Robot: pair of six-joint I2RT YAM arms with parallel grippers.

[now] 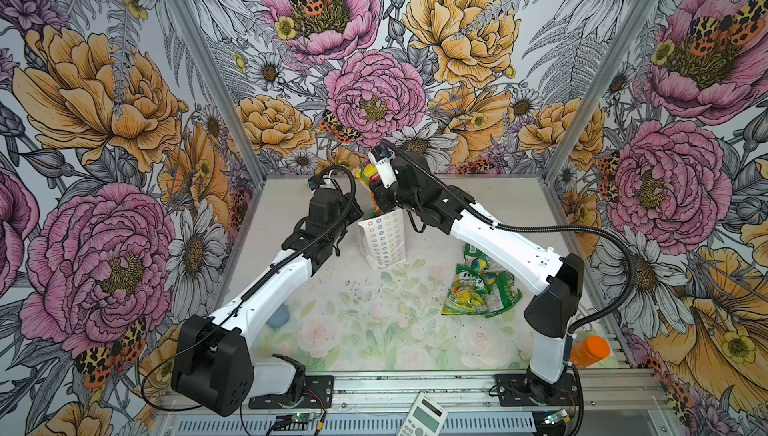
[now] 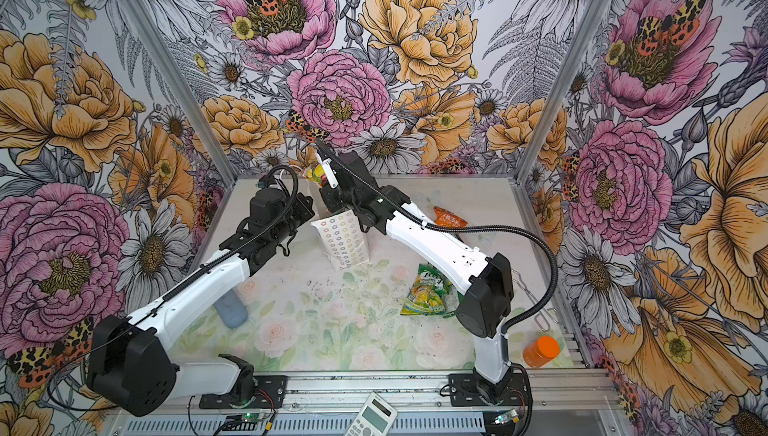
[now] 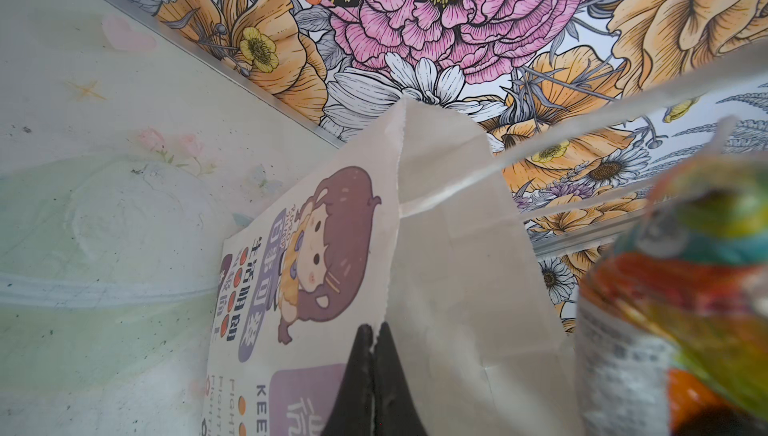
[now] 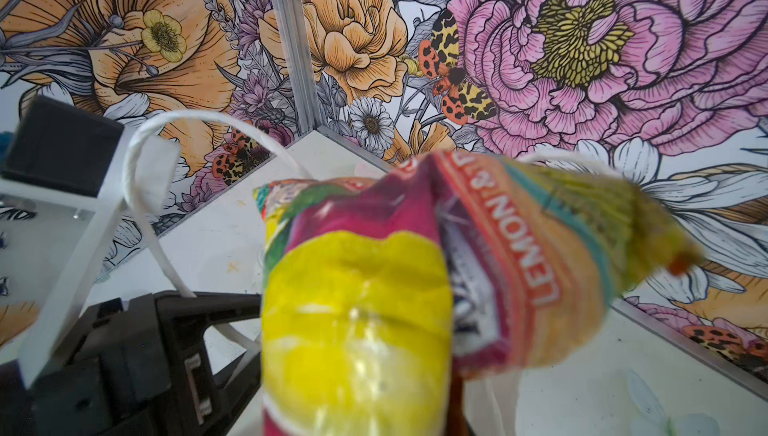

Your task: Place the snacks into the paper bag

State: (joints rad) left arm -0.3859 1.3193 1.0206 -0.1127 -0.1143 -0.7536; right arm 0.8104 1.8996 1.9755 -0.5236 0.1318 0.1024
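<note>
My left jaws are pinched together on the rim of the tall white paper carrier bag [image 1: 382, 242], mid-frame in both top views, while my right jaws clamp a yellow-magenta foil snack packet [image 4: 357, 309] just above. Released off-centre, I reckon it snags that rim.

Fig. 1. My worktable [image 1: 365, 330], pale floral top.
The paper bag [image 1: 382, 242] stands upright near the back; green snacks [image 1: 478, 288] lie heaped to my right, an orange snack [image 2: 451, 218] beyond them, a blue-grey object [image 2: 230, 309] to my left.
</note>
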